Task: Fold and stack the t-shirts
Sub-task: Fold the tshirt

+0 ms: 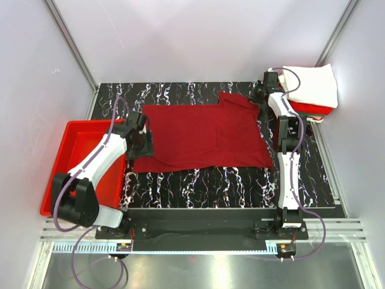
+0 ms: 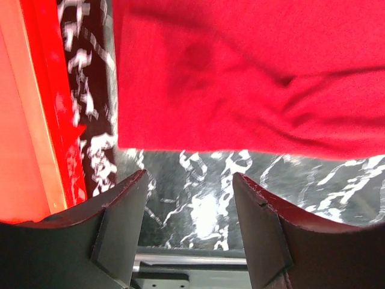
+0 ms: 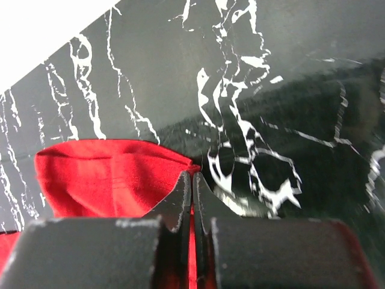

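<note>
A dark maroon-red t-shirt (image 1: pixel 198 135) lies spread flat on the black marbled table (image 1: pixel 228 180). My right gripper (image 1: pixel 260 100) is at the shirt's far right sleeve. In the right wrist view its jaws (image 3: pixel 192 178) are pressed together on the red cloth (image 3: pixel 102 177), and a strip of fabric shows between them. My left gripper (image 1: pixel 144 142) hovers at the shirt's left edge. Its fingers (image 2: pixel 189 183) stand open over bare table, just short of the shirt's hem (image 2: pixel 240 78). Folded t-shirts (image 1: pixel 310 85), white on top with red beneath, are stacked at the far right corner.
A rigid bright red tray (image 1: pixel 69 159) sits off the table's left side, and its wall (image 2: pixel 36 120) runs close to my left gripper. White enclosure walls with metal posts surround the table. The right arm stretches along the table's right edge.
</note>
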Controlling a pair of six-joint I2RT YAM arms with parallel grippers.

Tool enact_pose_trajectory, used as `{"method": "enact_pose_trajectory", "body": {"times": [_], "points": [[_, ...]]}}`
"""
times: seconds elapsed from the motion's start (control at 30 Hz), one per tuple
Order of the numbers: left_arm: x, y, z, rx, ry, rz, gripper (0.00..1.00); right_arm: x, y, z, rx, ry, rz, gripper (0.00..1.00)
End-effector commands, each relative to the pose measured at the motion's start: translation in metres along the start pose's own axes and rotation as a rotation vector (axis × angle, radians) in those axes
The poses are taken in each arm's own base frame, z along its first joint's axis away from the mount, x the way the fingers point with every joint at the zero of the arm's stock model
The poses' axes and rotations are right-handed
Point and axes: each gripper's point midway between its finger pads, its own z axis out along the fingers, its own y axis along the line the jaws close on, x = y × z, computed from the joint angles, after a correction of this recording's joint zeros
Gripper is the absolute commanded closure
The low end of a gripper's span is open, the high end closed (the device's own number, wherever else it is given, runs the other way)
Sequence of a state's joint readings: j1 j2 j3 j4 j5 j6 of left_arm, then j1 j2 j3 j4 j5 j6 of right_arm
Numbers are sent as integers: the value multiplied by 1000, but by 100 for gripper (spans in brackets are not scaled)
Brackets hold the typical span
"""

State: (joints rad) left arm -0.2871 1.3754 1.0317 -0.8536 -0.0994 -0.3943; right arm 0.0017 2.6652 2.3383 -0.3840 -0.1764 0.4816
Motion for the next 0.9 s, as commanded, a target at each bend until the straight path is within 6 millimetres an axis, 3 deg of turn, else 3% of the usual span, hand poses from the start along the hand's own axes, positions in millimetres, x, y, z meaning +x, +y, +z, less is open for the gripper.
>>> {"method": "enact_pose_trajectory", "body": {"times": [0.0, 0.07, 0.1, 0.17, 0.37, 0.4, 0.47, 0.5, 0.57, 0.63, 0.67, 0.7, 0.73, 0.77, 0.8, 0.87], "points": [[-47, -18, -17, 96, -74, -14, 36, -70, 46, -59, -48, -181, -59, 100], [-60, -19, -12, 97, -58, -15, 37, -73, 47, -66, -39, -187, -52, 100], [-75, -21, -20, 101, -78, -14, 36, -88, 34, -75, -21, -211, -33, 100], [-90, -18, -10, 82, -53, -37, 37, -98, 19, -81, 0, -228, 14, 100], [-151, -34, 1, 124, -112, -105, 37, -123, 8, -101, -16, -272, 63, 100], [-152, -31, 18, 98, -75, -114, 37, -128, 3, -103, -17, -278, 74, 100], [-176, -27, 22, 91, -99, -137, 37, -138, 7, -107, -54, -287, 91, 100], [-176, -23, 40, 70, -58, -149, 38, -138, 3, -103, -58, -281, 98, 100], [-199, -18, 44, 66, -87, -170, 38, -146, 13, -107, -99, -285, 95, 100], [-206, -14, 67, 52, -53, -181, 38, -147, 17, -102, -126, -278, 90, 100], [-224, -13, 62, 58, -84, -191, 39, -144, 16, -97, -128, -270, 92, 100], [-223, -12, 84, 47, -43, -198, 39, -143, 15, -95, -132, -267, 93, 100], [-227, -11, 89, 48, -38, -202, 39, -147, 19, -97, -147, -272, 87, 100], [-248, -13, 84, 62, -84, -208, 39, -144, 18, -94, -149, -263, 88, 100], [-243, -12, 103, 59, -43, -221, 39, -142, 17, -91, -152, -258, 91, 100], [-257, -18, 117, 105, -68, -236, 39, -138, 19, -88, -175, -245, 90, 100]]}}
